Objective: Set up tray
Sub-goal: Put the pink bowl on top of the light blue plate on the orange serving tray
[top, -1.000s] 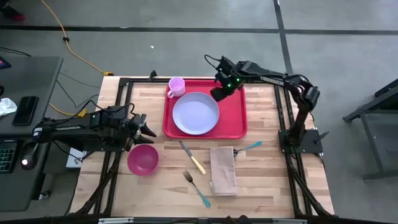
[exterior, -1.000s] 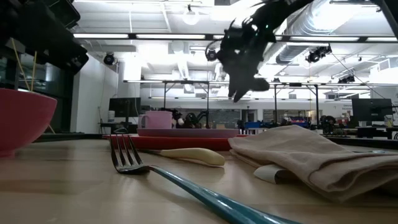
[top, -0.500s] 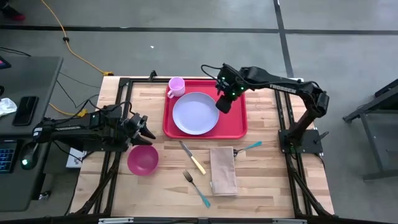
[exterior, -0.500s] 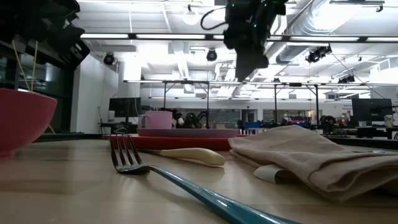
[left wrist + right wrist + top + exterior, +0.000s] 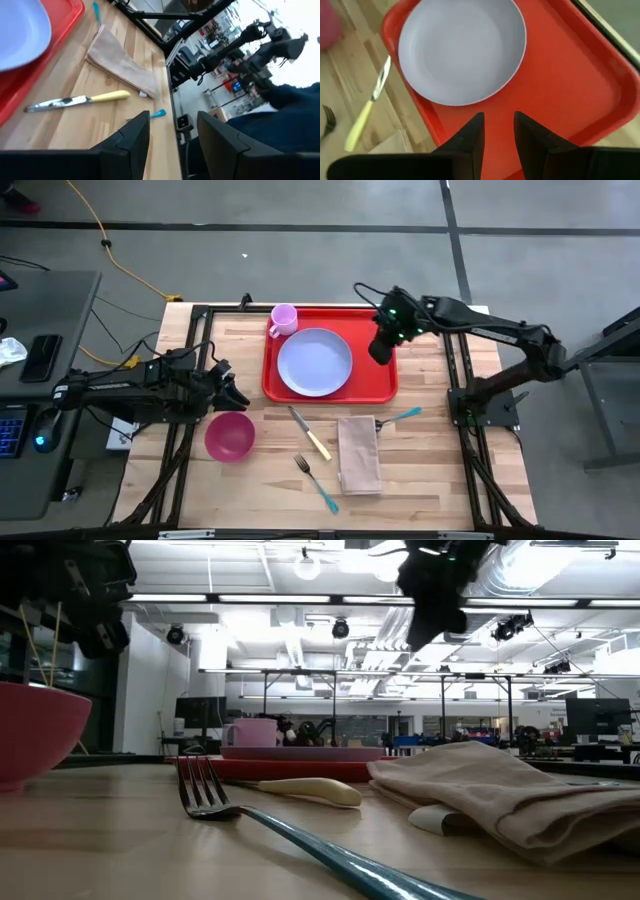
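Observation:
The red tray (image 5: 378, 375) lies at the table's far middle; its bare floor shows in the right wrist view (image 5: 560, 85). On it rest the lavender plate (image 5: 315, 362) and, in its far left corner, a pink cup (image 5: 283, 319). My right gripper (image 5: 381, 350) hangs open and empty above the tray's right part, beside the plate's right rim (image 5: 498, 132). My left gripper (image 5: 236, 393) waits open above the table left of the tray, just beyond the pink bowl (image 5: 230, 435); its wrist view (image 5: 172, 135) looks over the knife and napkin.
On the wood nearer than the tray lie a yellow-handled knife (image 5: 311, 434), a teal-handled fork (image 5: 317, 483), a folded beige napkin (image 5: 359, 454) and a teal-handled piece (image 5: 406, 416) at its far right. A black frame borders the table's sides.
My right gripper has moved from over the plate's far right rim toward the table's right edge, out over the tray's bare right part, and has risen. Plate, cup and tray have stayed put.

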`<action>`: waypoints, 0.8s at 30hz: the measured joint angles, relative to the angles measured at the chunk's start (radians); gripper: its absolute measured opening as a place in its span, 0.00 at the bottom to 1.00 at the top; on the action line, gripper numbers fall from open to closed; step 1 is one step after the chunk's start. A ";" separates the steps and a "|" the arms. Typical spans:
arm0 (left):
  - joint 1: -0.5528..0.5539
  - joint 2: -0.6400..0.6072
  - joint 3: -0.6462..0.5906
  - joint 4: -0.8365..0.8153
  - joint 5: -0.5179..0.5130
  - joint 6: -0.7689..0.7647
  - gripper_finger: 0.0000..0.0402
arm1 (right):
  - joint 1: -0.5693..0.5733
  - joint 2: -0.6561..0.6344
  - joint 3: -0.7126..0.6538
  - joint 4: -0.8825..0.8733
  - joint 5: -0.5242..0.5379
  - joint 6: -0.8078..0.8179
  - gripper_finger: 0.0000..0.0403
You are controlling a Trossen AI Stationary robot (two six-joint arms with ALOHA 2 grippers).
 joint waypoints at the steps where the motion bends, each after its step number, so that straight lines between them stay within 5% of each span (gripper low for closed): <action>1: 0.000 0.000 0.000 0.000 -0.001 -0.021 0.48 | 0.000 -0.031 -0.038 0.022 0.000 0.022 0.21; 12: 0.000 0.000 0.000 -0.001 -0.060 -0.263 0.48 | 0.070 -0.312 -0.380 0.341 -0.026 0.142 0.21; 24: 0.000 0.001 0.000 -0.013 -0.049 -0.340 0.48 | 0.083 -0.589 -0.680 0.647 -0.024 0.251 0.21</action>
